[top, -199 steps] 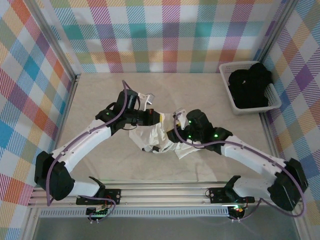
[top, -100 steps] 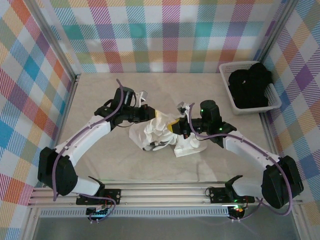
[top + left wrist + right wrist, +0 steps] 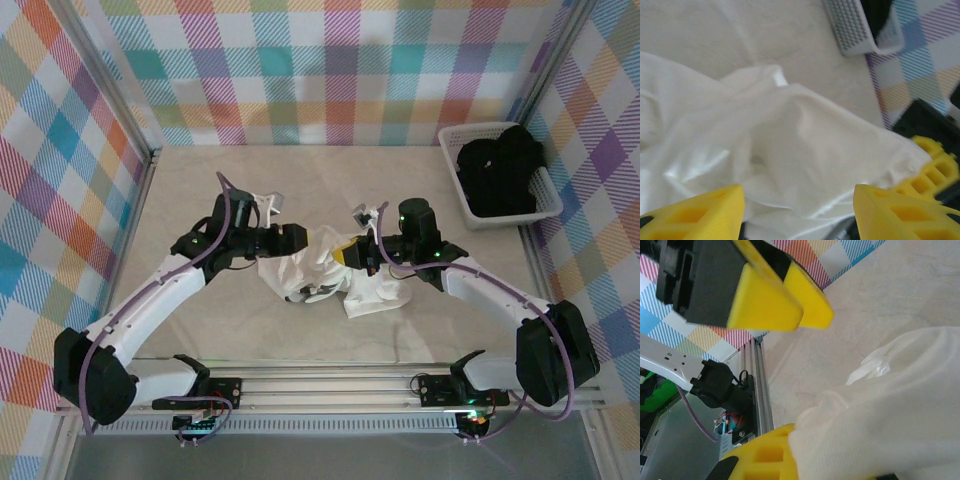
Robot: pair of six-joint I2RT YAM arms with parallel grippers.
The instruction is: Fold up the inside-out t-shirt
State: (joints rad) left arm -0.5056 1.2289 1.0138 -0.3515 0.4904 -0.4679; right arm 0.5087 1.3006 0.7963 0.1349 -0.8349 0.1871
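White t-shirt [image 3: 330, 280] bunched mid tabletop [image 3: 400, 190], long axis left-right, directly between my arms, each about equally near: left fingers [image 3: 695, 210] spread open at its far-left edge, right fingers [image 3: 765, 307] closed on the cloth.

At the far right corner of the table [image 3: 400, 180] you see a basket [image 3: 452, 170] holding a black garment [image 3: 500, 175].

Beige table [image 3: 330, 180], crumpled white t-shirt [image 3: 375, 292] at centre, white basket [image 3: 505, 217] far right
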